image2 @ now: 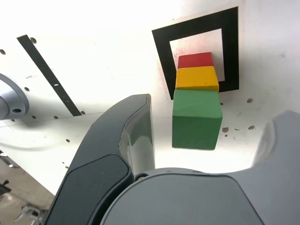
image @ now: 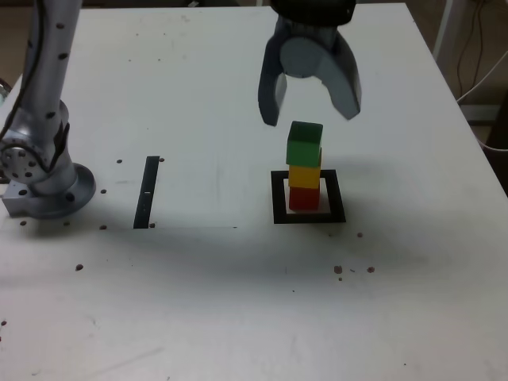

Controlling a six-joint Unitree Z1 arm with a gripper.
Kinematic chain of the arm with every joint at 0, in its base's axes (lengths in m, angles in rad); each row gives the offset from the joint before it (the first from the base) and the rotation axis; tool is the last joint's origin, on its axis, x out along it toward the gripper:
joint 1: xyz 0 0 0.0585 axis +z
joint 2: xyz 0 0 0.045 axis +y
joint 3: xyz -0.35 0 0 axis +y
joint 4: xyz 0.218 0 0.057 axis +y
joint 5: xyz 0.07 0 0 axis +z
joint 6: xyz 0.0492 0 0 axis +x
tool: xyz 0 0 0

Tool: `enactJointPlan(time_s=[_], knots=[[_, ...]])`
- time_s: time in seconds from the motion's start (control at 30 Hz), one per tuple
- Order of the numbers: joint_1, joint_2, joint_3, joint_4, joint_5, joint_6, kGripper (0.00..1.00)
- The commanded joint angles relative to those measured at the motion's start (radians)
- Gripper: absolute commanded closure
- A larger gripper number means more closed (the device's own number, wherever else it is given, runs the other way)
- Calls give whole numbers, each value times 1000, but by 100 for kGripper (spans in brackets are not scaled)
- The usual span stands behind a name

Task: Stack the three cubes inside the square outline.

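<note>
Three cubes stand in one stack inside the square outline: the red cube at the bottom, the yellow cube on it, the green cube on top, turned slightly. My gripper hangs just above the green cube, open, its two dark fingers spread to either side and touching nothing.
A narrow black strip lies on the white table toward the exterior view's left. The arm's grey base stands at the far left. Small dark specks dot the table. Cables run past the table's right edge.
</note>
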Motion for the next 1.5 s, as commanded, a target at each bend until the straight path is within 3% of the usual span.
enactJointPlan(time_s=[0.0,0.33,0.6,1.0,1.47], knots=[[2,-18,-6,14,4,-2,2],[2,-50,21,15,10,-2,2],[36,-188,221,-7,39,-5,2],[106,-415,633,-160,48,1,2],[107,-525,965,-361,1,2,2]])
